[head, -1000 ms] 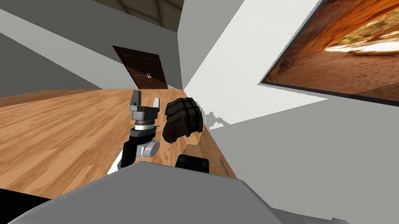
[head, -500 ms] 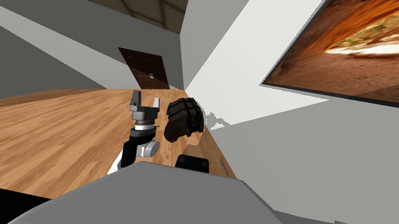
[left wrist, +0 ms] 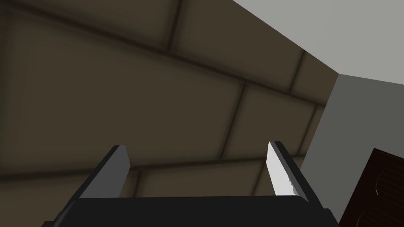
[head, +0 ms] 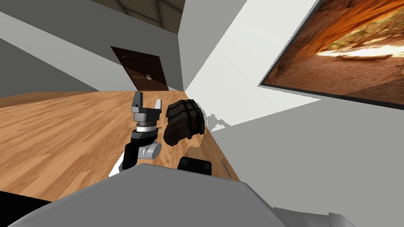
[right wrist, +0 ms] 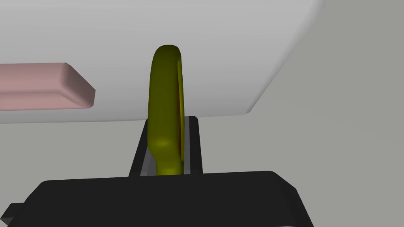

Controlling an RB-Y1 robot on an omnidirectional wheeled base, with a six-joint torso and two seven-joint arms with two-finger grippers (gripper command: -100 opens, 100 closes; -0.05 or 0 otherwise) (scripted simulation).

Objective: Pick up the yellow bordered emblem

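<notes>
In the right wrist view, the emblem [right wrist: 165, 110] is a flat disc with a thick olive-yellow rim and a reddish face, seen edge-on. My right gripper [right wrist: 169, 120] is shut on it, the two fingers [right wrist: 144, 134] pressing its flat sides, and most of the disc stands up past them. Behind it is a white slab [right wrist: 118, 31] with a pink block [right wrist: 43, 86] on it. In the head view my left gripper [head: 147, 104] is raised over the wooden floor, open and holding nothing, as the left wrist view [left wrist: 195, 146] also shows.
A dark lumpy object [head: 186, 121] sits just right of the left gripper, near the grey wall. The wooden floor [head: 42, 136] stretches to the left. A brown door [head: 140, 67] stands at the far end, and a large picture [head: 380, 51] hangs on the right wall.
The whole head picture has shifted slightly, so my head camera has moved. The left arm keeps its place, but the dark object has shifted slightly with the room.
</notes>
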